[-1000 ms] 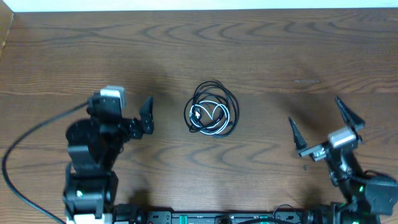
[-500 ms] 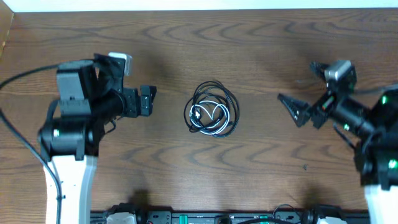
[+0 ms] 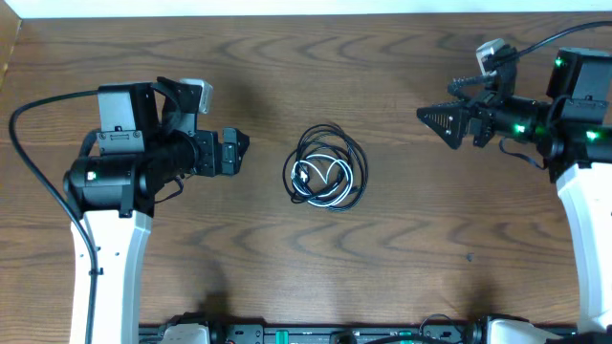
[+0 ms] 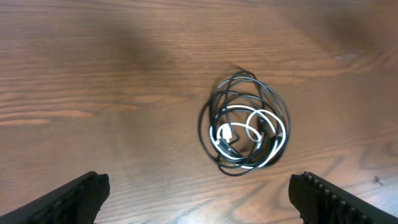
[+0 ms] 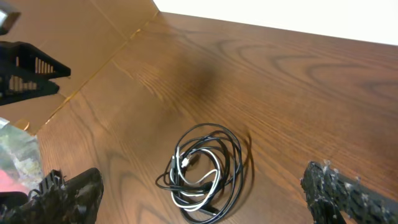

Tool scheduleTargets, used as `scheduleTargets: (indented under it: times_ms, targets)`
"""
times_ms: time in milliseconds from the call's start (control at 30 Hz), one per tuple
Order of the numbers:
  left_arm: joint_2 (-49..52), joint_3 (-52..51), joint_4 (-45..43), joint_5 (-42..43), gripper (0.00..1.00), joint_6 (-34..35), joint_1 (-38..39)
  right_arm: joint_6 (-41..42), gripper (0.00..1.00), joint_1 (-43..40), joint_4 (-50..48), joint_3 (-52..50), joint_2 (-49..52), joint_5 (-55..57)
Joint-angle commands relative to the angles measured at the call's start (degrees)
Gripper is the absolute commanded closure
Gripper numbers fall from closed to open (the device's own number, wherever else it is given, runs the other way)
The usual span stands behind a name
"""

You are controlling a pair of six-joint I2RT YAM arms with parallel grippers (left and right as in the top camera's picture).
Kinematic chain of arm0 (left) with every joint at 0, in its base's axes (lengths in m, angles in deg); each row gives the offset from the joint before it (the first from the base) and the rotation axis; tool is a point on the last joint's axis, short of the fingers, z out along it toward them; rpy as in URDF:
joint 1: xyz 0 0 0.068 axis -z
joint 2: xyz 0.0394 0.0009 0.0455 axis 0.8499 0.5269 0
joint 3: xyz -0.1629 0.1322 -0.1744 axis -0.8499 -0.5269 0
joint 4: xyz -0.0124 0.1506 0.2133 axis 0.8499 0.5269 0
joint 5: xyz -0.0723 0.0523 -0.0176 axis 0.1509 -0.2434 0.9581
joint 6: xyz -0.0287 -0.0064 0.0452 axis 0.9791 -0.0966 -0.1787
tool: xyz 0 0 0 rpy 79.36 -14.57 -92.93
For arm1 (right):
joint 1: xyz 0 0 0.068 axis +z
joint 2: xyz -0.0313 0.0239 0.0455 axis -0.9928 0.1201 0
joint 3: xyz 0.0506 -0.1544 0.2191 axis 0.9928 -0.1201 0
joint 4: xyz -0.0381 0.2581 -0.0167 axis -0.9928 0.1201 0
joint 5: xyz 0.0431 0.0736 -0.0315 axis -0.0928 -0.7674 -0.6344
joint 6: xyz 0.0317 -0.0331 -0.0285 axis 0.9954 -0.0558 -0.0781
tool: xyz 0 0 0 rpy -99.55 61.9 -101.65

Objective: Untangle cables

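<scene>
Basically, most of every view is being filled by the wooden table [image 3: 306,287], dark brown grain. Next in size, the left arm [image 3: 110,177] is being seen along the left edge of the overhead frame, and the right arm [image 3: 579,124] along the upper right edge. A thick black wire [image 3: 19,119] is being looped off the left arm toward the left frame edge.

The cables [image 3: 316,180] are lying on the table at centre frame overhead, being kept in one round tangle. It is several black loops with one white cable [image 4: 264,114] being wound through them. In the left wrist view the cables are being shown right of centre; in the right wrist view, lower middle.

The left gripper [image 3: 232,153] is being held just left of the cables, apart from them, pointing at them. Its fingers [image 4: 74,196] are being shown at the two bottom corners of the wrist view, spread wide, jaws released.

The right gripper [image 3: 442,113] is being held at upper right, well apart from the cables. Its jaws are released too, with fingers [image 5: 68,196] at both bottom corners of its wrist view, gripping no cable.

Smallest: a white plug end [image 4: 225,132] is being seen inside the loops, left of their middle.
</scene>
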Motion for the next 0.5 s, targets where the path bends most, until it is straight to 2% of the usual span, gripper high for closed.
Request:
scheduleTargets:
  times_ms: [0, 133, 233, 300, 467]
  targets:
    - [3.48, 1.16, -0.46, 3.17, 0.02, 0.68, 2.16, 0.26, 0.01, 0.07, -0.33, 1.75, 0.28, 1.81]
    - [9.22, 1.88, -4.68, -1.38, 0.00, 7.48, 6.88, 0.22, 0.01, 0.11, -1.57, 1.75, 0.35, 1.66]
    - [12.41, 2.49, -9.46, -4.35, 0.02, 12.22, 10.47, 0.22, 0.01, 0.11, -2.84, 1.75, 0.57, 4.33]
    - [14.40, 2.49, -12.52, -5.68, 0.02, 16.17, 12.70, 0.33, 0.06, 0.11, -3.08, 1.75, 0.85, 7.54]
    - [20.37, 2.49, -15.45, -5.88, 0.07, 22.60, 17.25, 4.74, 0.09, 0.13, -3.08, 1.75, 2.51, 13.00]
